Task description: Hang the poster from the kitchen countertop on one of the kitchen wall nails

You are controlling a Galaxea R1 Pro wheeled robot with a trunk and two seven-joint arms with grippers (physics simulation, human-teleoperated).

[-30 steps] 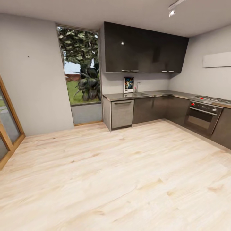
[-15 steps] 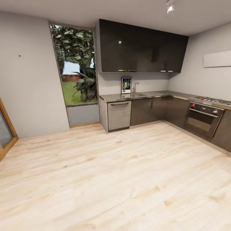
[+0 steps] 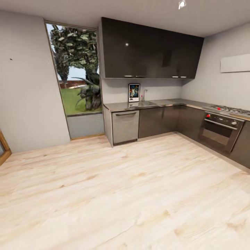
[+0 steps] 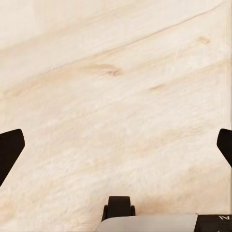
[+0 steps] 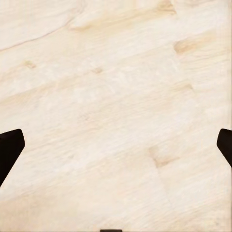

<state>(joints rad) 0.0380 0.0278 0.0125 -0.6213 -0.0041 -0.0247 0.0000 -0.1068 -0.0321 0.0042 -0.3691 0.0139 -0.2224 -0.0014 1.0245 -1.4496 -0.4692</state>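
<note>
The poster [image 3: 134, 92] stands upright on the grey kitchen countertop [image 3: 166, 102], leaning against the back wall beside the chrome tap [image 3: 143, 94], far across the room in the head view. A small dark wall nail [image 3: 10, 59] shows high on the left wall. My left gripper [image 4: 116, 147] hangs open over bare wood floor, its black fingertips [image 4: 9, 150] at the frame's edges. The right gripper [image 5: 116, 145] is likewise open above the floor, with nothing between its fingers [image 5: 9, 147].
Wide light wood floor [image 3: 132, 187] lies between me and the cabinets. A dishwasher [image 3: 125, 126] sits under the counter, an oven [image 3: 218, 132] and hob at the right. Dark upper cabinets [image 3: 149, 50] hang above. A tall window [image 3: 77, 73] is left of them.
The whole head view has shifted left and the kitchen looks slightly nearer, so the camera has moved. The wooden door frame at the left has almost left the picture.
</note>
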